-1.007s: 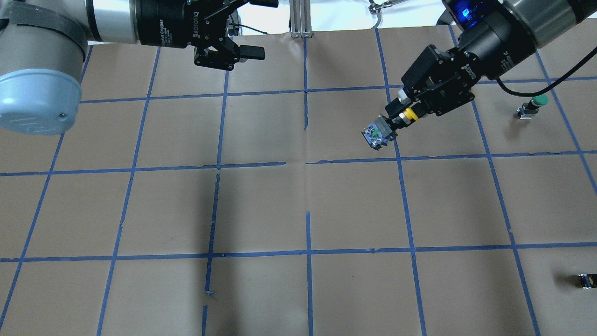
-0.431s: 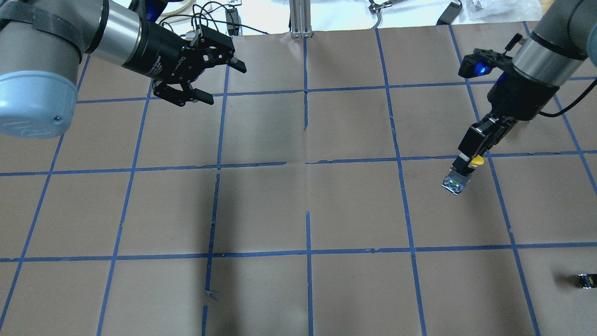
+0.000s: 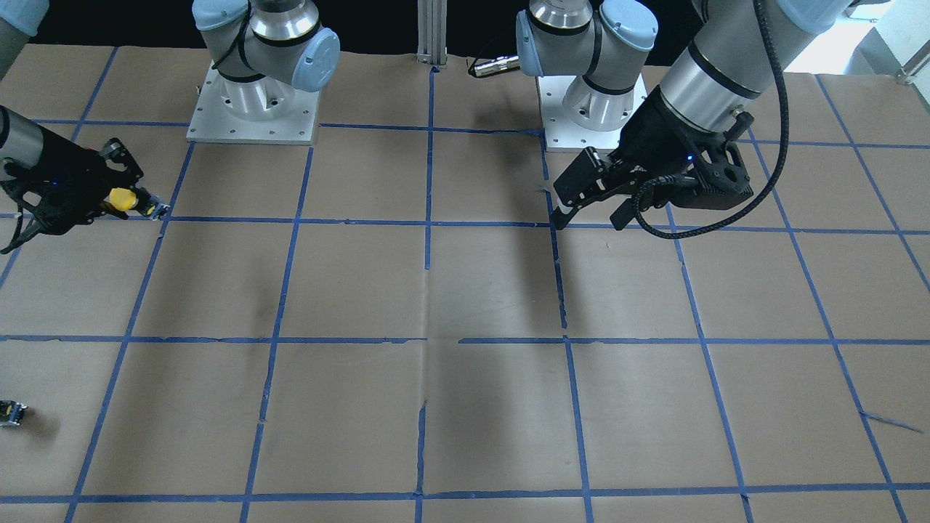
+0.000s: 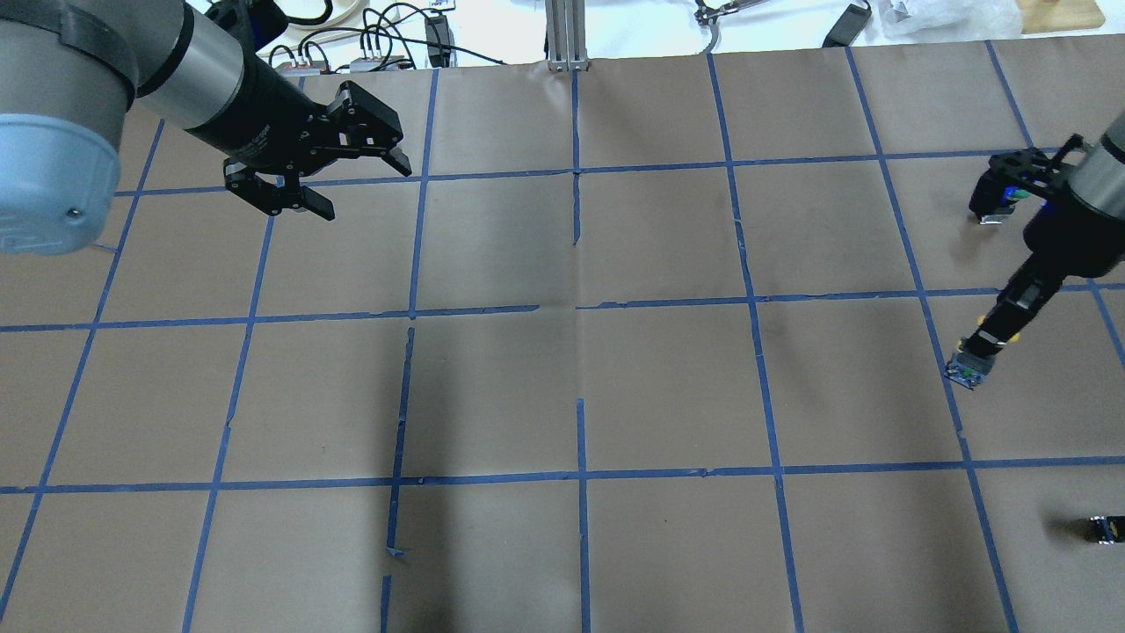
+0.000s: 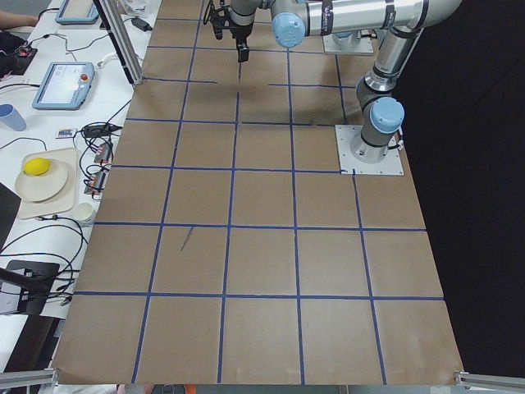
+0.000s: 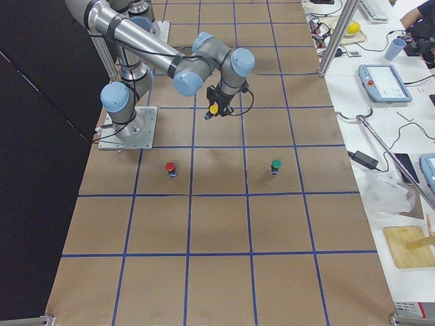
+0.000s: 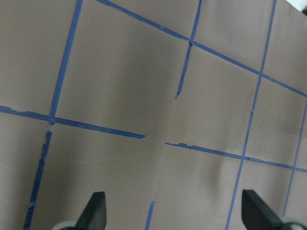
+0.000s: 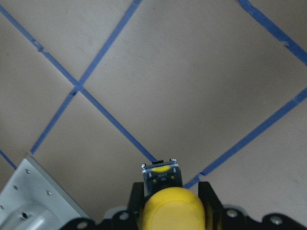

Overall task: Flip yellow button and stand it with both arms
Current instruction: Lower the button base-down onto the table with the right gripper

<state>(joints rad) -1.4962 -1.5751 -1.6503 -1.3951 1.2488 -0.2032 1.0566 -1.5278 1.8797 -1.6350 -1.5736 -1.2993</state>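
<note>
Above the tabletop (image 4: 668, 396), right side: right end effector (image 4: 991, 338) clamped on the yellow button (image 4: 967, 371), switch body lowermost.
At left: left end effector (image 4: 360, 186), fingers spread apart.

The tabletop (image 4: 668, 387) is brown, gridded with blue tape lines. The yellow button (image 8: 172, 207) has a yellow cap on a black-grey body. The red-capped button (image 6: 170, 167) and green-capped button (image 6: 275, 165) have dark bodies.

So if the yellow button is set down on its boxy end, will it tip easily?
Possibly: the yellow button has a cap wider-looking than its body, so likely top-heavy. It seems rigid in the right gripper. The red button stands upright, so standing seems feasible.
</note>
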